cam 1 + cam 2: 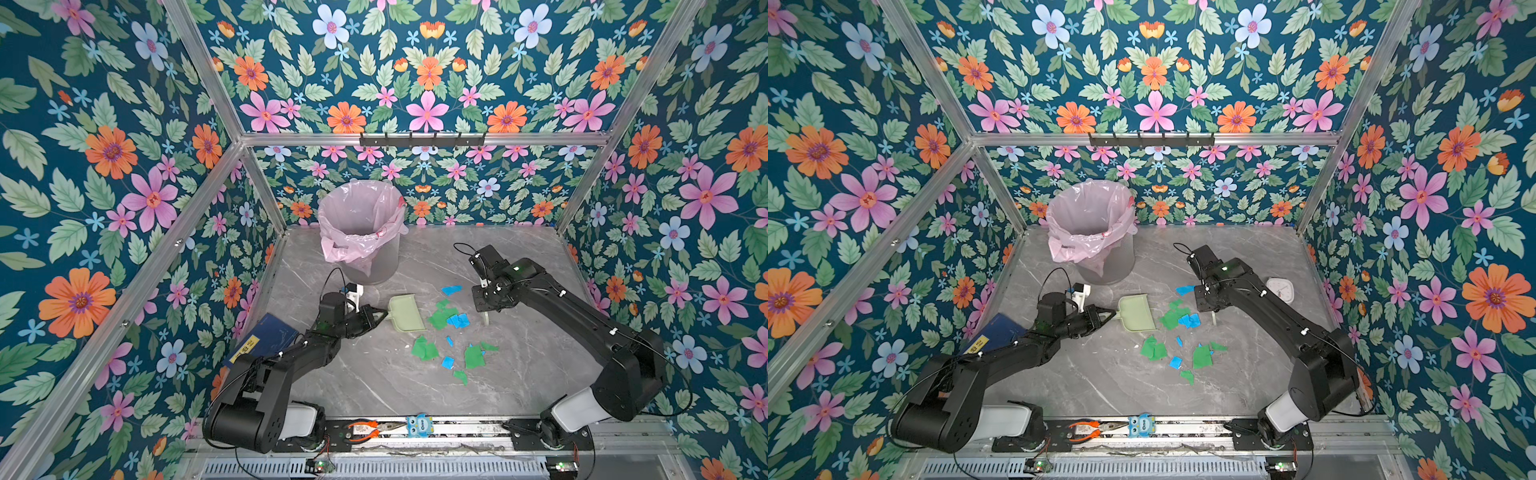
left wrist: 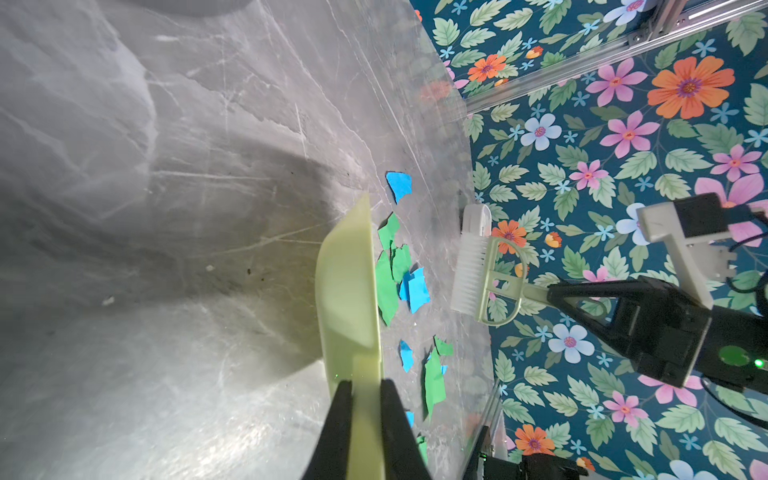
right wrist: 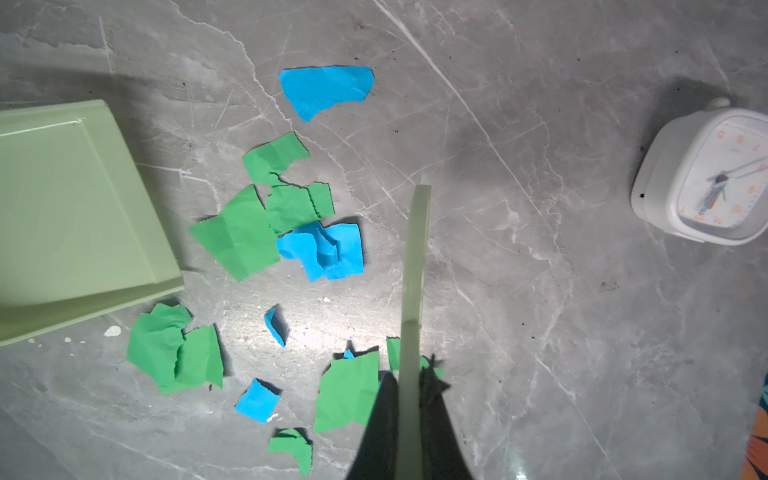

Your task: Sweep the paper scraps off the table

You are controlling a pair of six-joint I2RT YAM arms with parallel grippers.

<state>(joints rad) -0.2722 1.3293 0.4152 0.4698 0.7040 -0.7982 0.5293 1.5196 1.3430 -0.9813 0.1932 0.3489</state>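
Right wrist view, paper scraps (image 3: pixel 241 237), green and blue, torn, creased

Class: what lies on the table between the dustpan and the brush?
Green and blue paper scraps lie on the table between the dustpan and the brush; the left wrist view shows this most clearly.

One dustpan (image 1: pixel 405 313), one brush (image 2: pixel 471 274), one bin (image 1: pixel 376 270), one clock (image 3: pixel 706 178), one blue book (image 1: pixel 266 334); paper scraps (image 3: pixel 237 232): perhaps eight green, five blue, overlaps hard to separate.
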